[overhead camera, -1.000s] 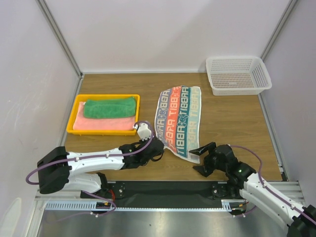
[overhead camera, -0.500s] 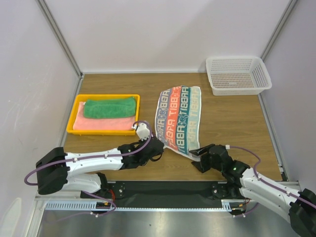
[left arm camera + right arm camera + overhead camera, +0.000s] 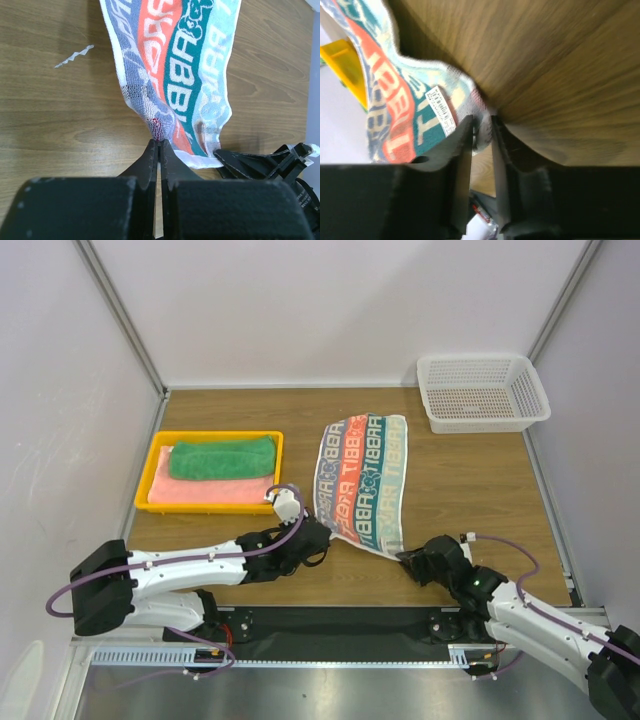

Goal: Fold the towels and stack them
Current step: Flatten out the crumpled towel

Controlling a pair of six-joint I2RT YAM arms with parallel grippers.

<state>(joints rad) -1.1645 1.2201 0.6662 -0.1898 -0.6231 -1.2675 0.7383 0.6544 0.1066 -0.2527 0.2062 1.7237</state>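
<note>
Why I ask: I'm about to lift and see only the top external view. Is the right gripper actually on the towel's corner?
Observer: Yes. The right wrist view shows a corner of the patterned towel between the fingers of the right gripper, which stand close together on it.
Operator: And the left one?
Observer: The left wrist view shows the left gripper shut on a bunched pinch of the other near corner.
Operator: Anything near the right grip?
Observer: A white barcode label lies on the cloth just beside the fingers, not between them.
</note>
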